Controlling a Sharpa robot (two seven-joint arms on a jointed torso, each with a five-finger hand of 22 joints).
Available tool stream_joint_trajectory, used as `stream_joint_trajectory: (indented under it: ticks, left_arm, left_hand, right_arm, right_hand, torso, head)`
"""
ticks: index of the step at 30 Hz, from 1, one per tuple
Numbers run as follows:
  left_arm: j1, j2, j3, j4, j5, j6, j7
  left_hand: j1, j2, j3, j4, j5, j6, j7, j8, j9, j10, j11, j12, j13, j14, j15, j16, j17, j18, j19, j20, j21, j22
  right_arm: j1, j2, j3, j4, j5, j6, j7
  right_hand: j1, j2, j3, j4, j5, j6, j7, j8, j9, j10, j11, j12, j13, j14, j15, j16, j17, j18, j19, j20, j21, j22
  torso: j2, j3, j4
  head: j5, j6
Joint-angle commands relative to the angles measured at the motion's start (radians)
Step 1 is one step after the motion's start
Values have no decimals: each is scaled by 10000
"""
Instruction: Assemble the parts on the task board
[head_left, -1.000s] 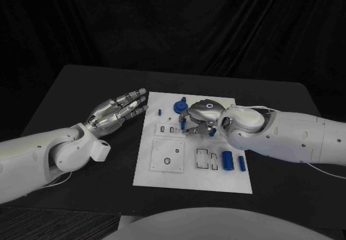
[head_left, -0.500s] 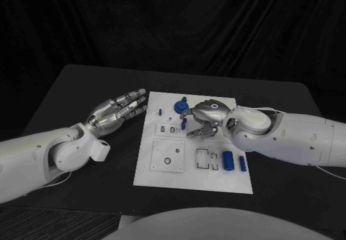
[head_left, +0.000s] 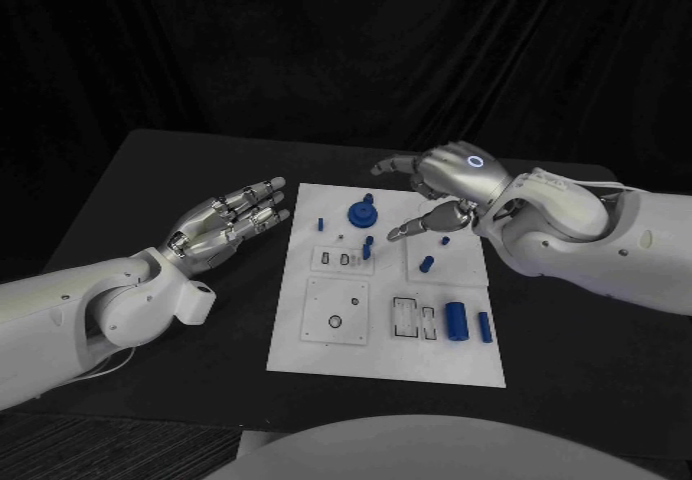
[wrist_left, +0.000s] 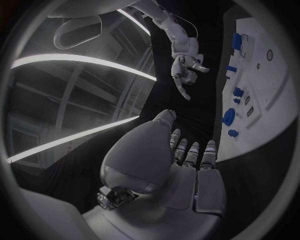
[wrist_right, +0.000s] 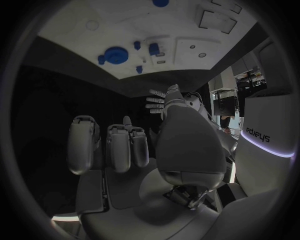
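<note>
Black table (head_left: 173, 180), white task board (head_left: 361, 350) at its centre, long axis running away from the robot.

Right hand (head_left: 444, 188): 1 s ago it was low over the board's middle, fingers bunched around a small blue part; now it is raised above the board's far right corner, fingers loosely spread, holding nothing.

Left hand (head_left: 231, 222): unchanged over the last second, hovering beside the board's left edge, fingers extended and apart, palm sideways, holding nothing.

Parts, largest first: round blue knob (head_left: 362, 212) at the far end; blue cylinder (head_left: 456, 322) and slimmer blue peg (head_left: 485, 327) lying near the right edge; short blue peg (head_left: 427, 264) now exposed mid-board, where the right hand was; small upright peg (head_left: 368, 246) by the slots; tiny blue piece (head_left: 320, 223) near the left edge.

Judgement: the right hand has just released the small upright peg; whether it is seated I cannot tell. The cylinder and slim peg look unplaced, so work remains.
</note>
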Motion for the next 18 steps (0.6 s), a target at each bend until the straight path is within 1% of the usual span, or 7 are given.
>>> stream_joint_trajectory:
  ticks: [1, 4, 10, 12, 14, 15, 18]
  left_arm:
    - [397, 82, 38, -56, -1082, -1004, -117]
    - [1179, 291, 37, -306, -2692, -1431, -989]
    - [2244, 746, 37, -626, -5461, -1651, -2619]
    - [2546, 980, 37, -681, -6563, -1607, -3396]
    - [2730, 1170, 37, -685, -7307, -1445, -4088]
    - [2804, 1264, 37, -682, -7607, -1344, -4430]
    - [2969, 1585, 38, -691, -8248, -1084, -5429]
  left_hand:
    - [-524, -228, -317, 508, -1578, -8, -195, 40, 11, 1232, 688, 1272, 344, 686, 228, 764, 230, 163, 275, 103, 176, 82]
    - [-1460, -401, -1227, 750, -2724, 430, 214, 147, 59, 2848, 1162, 3569, 1022, 2887, 575, 3174, 831, -7, 1588, 194, 928, 451]
    - [-3441, -370, -2617, 676, -4429, 2600, 772, 724, 373, 5408, 1131, 7967, 3584, 5952, 560, 7481, 3100, 87, 5765, 282, 3611, 1751]
    - [-3560, -445, -3090, 680, -4526, 3620, 962, 1203, 605, 5532, 936, 10931, 6008, 6038, 376, 10608, 5315, 12, 6685, 146, 4786, 2510]
    - [-3809, -408, -3355, 655, -4558, 4541, 1032, 1939, 947, 12566, 530, 14175, 13171, 10813, -22, 13978, 10545, 157, 7956, -142, 6360, 3461]
    - [-4203, -369, -3552, 712, -4529, 5079, 1045, 2363, 1173, 14543, 437, 14622, 15152, 13138, -156, 14845, 13171, 120, 8212, -293, 7011, 3907]
    - [-4250, -294, -3503, 799, -4512, 5872, 655, 3501, 2060, 14788, 58, 14656, 15388, 15409, -523, 15235, 15555, -156, 9195, -737, 10264, 7027]
  right_arm:
    - [260, -213, 6, 132, 569, -983, 367]
    - [523, -478, 6, 82, 1131, -1171, 741]
    - [676, -704, 5, 37, 1603, -1175, 993]
    - [699, -739, 5, 23, 1677, -1241, 1040]
    - [707, -755, 4, 1, 1714, -1344, 1077]
    - [709, -759, 4, -15, 1727, -1403, 1092]
    - [707, -762, 3, -71, 1756, -1574, 1094]
  right_hand:
    - [-582, 611, 456, -15, 103, 457, 36, 239, 75, 1048, 14, 36, 2635, 883, 49, 76, 1823, 42, 321, 13, 114, 2057]
    - [-657, 1598, 1112, -77, 522, 1335, 116, 843, 238, 1048, 91, 36, 2635, 947, 119, 296, 2102, -40, 474, 75, 496, 2170]
    - [-602, 1729, 1175, -79, 620, 1606, 151, 1240, 362, 1048, 124, 36, 2635, 972, 148, 392, 2225, -78, 542, 104, 687, 2222]
    - [-629, 1818, 1193, -87, 714, 1616, 147, 1357, 400, 1048, 126, 36, 2635, 970, 152, 391, 2222, -78, 542, 111, 696, 2222]
    - [-642, 1978, 1218, -93, 1138, 1556, 150, 1496, 440, 1048, 125, 36, 2635, 964, 160, 379, 2203, -72, 530, 116, 682, 2215]
    - [-633, 2043, 1233, -100, 1300, 1539, 148, 1532, 449, 1048, 128, 36, 2635, 963, 157, 378, 2201, -72, 527, 119, 680, 2214]
    - [-566, 2176, 1244, -108, 1625, 1474, 153, 1644, 473, 1048, 134, 36, 2635, 960, 160, 373, 2192, -67, 516, 125, 667, 2207]
  torso:
    - [5, 15, -6]
    - [0, 17, -28]
    - [-50, 82, -141]
    - [-61, 100, -192]
    - [-75, 117, -230]
    - [-85, 133, -246]
    - [-83, 178, -290]
  head:
    - [-84, 29]
    - [-119, 14]
    - [89, 31]
    - [136, 23]
    - [180, 24]
    - [201, 14]
    - [241, -2]
